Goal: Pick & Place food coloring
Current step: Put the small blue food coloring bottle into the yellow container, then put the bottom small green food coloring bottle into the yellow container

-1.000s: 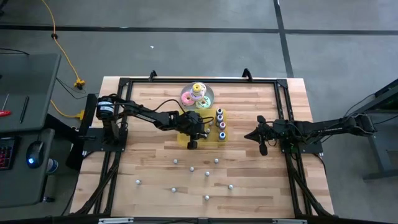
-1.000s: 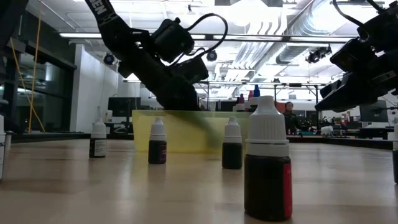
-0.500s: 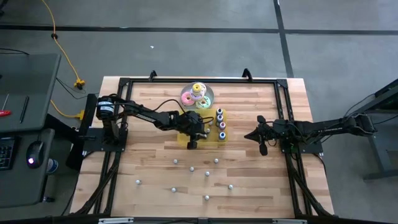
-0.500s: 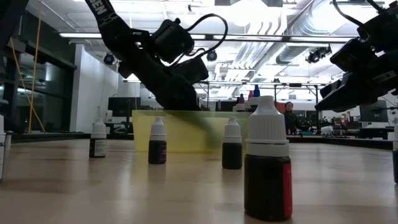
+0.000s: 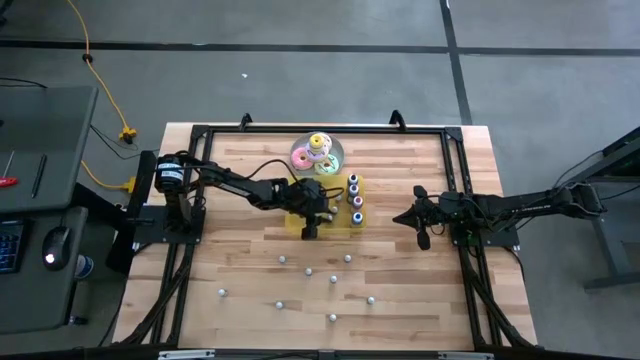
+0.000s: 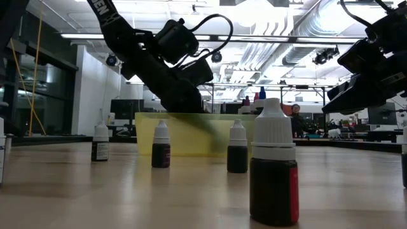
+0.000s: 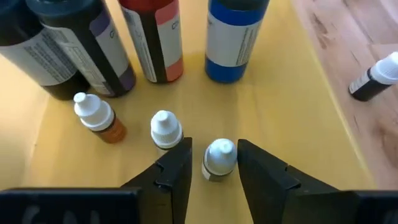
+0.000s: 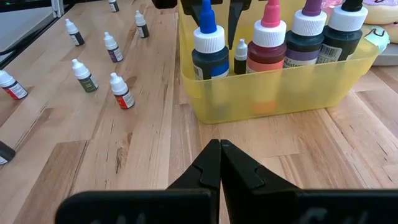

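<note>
Tray [image 7: 292, 112] holds bottle [image 7: 219, 158], seemingly released.

Bright overhead ceiling lights [image 6: 254, 13] glare – foreground perhaps slightly soft.

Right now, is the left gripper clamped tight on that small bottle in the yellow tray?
No: in the left wrist view the left gripper straddles the small bottle with a gap on the left side only.

Inside the yellow tray [image 7: 298, 106] you have little room: tall bottles [image 7: 233, 37] line the far side, and two small bottles [image 7: 165, 129] crowd the left gripper [image 7: 213, 171]. Bare wood [image 5: 400, 290] lies open nearer you.
</note>
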